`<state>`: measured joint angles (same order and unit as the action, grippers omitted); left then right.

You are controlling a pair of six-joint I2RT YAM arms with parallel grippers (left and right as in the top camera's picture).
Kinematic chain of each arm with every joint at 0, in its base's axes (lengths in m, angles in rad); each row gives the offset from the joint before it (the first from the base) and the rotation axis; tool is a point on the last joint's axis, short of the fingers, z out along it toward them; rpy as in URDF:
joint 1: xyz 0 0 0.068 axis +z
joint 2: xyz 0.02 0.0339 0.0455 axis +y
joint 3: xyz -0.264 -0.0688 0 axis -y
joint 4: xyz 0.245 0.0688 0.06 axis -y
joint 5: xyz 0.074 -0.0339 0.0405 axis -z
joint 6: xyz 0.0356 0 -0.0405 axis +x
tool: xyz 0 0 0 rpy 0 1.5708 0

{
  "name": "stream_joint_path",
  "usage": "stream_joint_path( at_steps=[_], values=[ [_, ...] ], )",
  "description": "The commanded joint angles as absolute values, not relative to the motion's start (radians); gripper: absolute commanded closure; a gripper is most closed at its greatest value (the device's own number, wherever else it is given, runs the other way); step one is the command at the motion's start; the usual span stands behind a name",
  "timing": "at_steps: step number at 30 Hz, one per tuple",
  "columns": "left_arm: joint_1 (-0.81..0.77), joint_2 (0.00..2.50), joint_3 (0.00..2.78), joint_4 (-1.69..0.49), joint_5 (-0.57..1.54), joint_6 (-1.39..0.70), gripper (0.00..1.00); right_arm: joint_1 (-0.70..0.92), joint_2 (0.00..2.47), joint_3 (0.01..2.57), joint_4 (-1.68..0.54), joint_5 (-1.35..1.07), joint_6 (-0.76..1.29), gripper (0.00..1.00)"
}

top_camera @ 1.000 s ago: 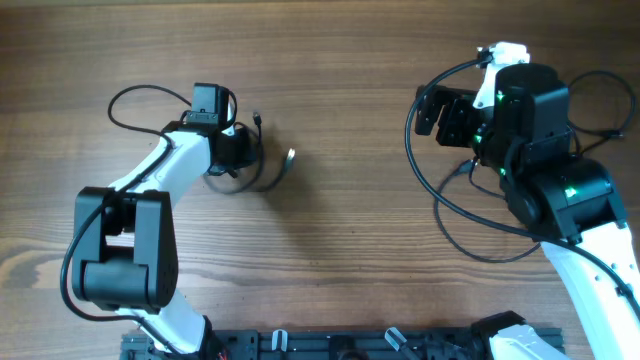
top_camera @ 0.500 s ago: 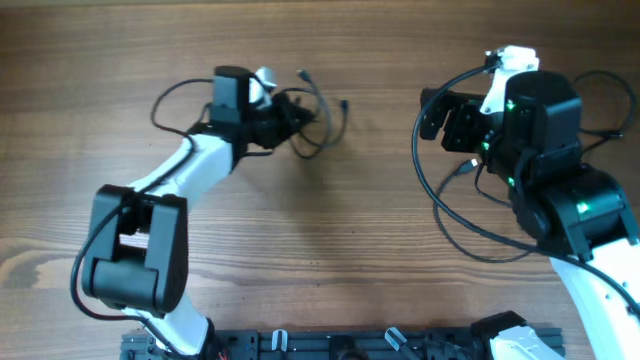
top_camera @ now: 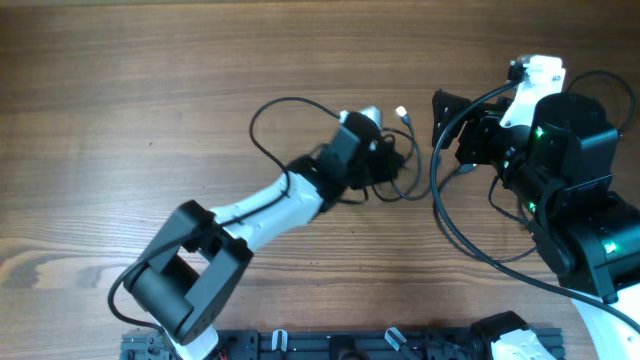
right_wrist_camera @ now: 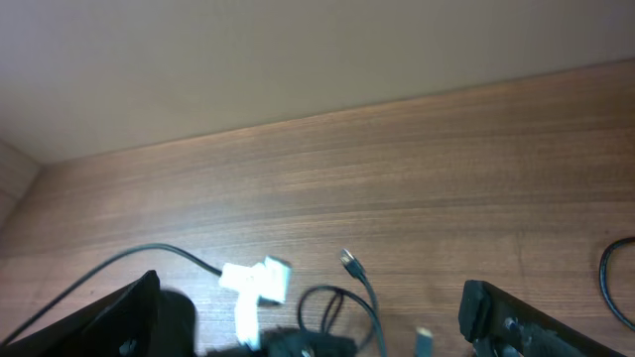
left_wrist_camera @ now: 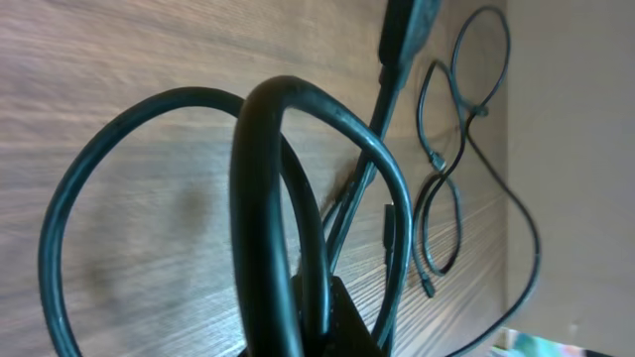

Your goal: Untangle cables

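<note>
The left fingers [top_camera: 380,152] are clenched on the cables [top_camera: 392,165]. The left wrist view shows thick black loops [left_wrist_camera: 268,149] rising directly out of the grip. The right fingers [top_camera: 445,105] are released and spread wide. They hold nothing, and they stand just to the right of the bundle, facing it.

The bundle hangs around the left fingers as several overlapping loops, near the middle of the desk [top_camera: 150,80]. One small plug end [top_camera: 402,113] sticks out just above the bundle, towards the far edge. The longer loop that curves away to the left is the left arm's own wiring. Beyond the bundle, in the left wrist view, some thinner loops [left_wrist_camera: 444,178] lie flat on the desk. I cannot tell if they are part of the task.

In my judgement the step in hand is the carrying of the knot across the desk: the left arm moves it, while the right arm waits. The cables are not yet separated. The next move probably calls for the left fingers to open and let go of the cables, while the right fingers stay still.
</note>
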<state>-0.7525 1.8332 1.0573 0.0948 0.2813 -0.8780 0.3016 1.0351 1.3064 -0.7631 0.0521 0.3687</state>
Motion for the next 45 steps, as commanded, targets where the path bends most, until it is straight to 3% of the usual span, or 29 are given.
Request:
stream_joint_path(
  at_steps=[1,15,23,24,27,28,45],
  values=[
    [-0.804,1.835,1.058,0.095,0.111,-0.871,0.96,0.305,1.023,1.320,-0.764,0.054,0.368,0.00],
    [-0.817,1.835,1.058,0.086,0.092,-0.868,0.96,0.305,1.016,1.320,-0.764,0.054,0.368,0.00],
    [-0.817,1.835,1.058,0.078,0.092,-0.868,0.79,0.305,1.014,1.320,-0.764,0.054,0.368,0.00],
    [-0.816,1.835,1.058,0.075,0.092,-0.868,0.73,0.305,1.014,1.320,-0.764,0.054,0.368,0.00],
    [-0.816,1.835,1.058,0.075,0.092,-0.868,0.09,0.305,1.014,1.320,-0.764,0.054,0.368,0.00],
    [-0.815,1.835,1.059,0.076,0.092,-0.868,0.02,0.305,1.014,1.320,-0.764,0.054,0.368,0.00],
    [-0.597,1.799,1.059,0.094,0.239,-0.868,0.00,0.304,1.015,1.320,-0.764,0.054,0.368,0.00]
  ],
)
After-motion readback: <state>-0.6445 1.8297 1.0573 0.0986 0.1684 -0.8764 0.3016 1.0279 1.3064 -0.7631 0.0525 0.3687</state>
